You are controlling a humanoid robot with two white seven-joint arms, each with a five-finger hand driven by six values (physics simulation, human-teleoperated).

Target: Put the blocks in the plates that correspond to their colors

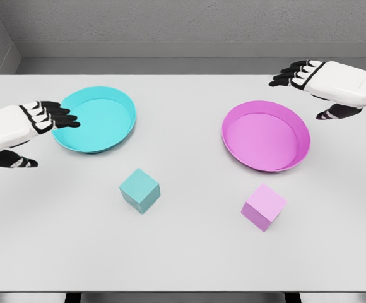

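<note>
Two blocks sat unplaced on the table (183, 265): teal block (139, 190) below the teal plate (94, 120), pink block (263, 206) below the pink plate (265, 135). Left hand (35, 123) & right hand (322, 79) hovered w/ fingers spread, holding nothing. Risk: a grasp off-centre could tip a cube, or clip a plate rim. No labels or writing visible.

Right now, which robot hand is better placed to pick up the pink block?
Right robot hand. The pink block lies on its side of the table, just below the pink plate. The left robot hand hovers by the cyan plate, farther away.
</note>
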